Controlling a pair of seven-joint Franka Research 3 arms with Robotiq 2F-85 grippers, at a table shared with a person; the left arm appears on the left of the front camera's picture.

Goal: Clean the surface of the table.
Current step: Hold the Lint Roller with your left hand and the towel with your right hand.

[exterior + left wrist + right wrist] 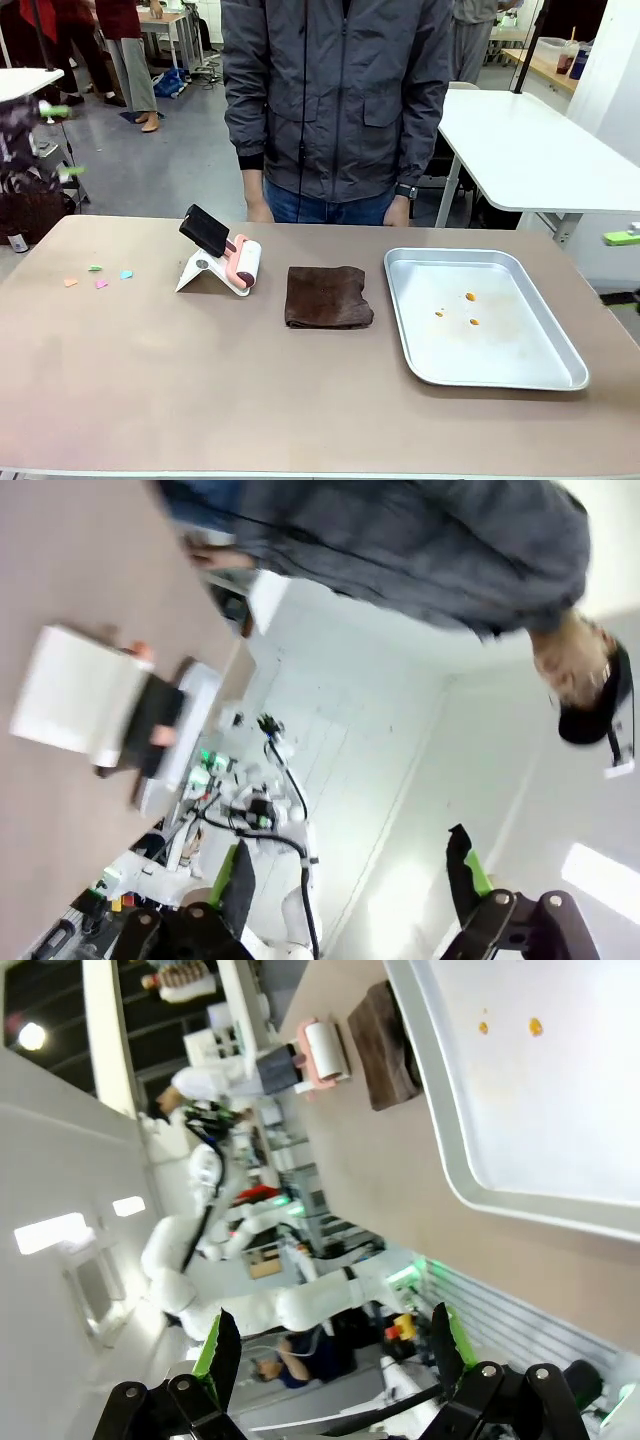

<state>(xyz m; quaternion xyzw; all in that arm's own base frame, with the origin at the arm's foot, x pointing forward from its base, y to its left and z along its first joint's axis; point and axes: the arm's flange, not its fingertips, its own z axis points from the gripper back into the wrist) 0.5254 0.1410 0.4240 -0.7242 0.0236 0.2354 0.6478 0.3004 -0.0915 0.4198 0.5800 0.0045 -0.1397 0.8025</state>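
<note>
Taupe-brown table across the lower half of the front view. At left, coloured paper scraps. Toward centre, a lint roller on a white stand, then a folded brown cloth. At right, a silver tray with orange crumbs. Left gripper and right gripper both spread wide, holding nothing.

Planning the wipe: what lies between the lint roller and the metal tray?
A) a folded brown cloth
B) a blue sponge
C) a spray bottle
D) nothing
A: the folded brown cloth lies flat on the table between the lint roller and the metal tray.
</note>
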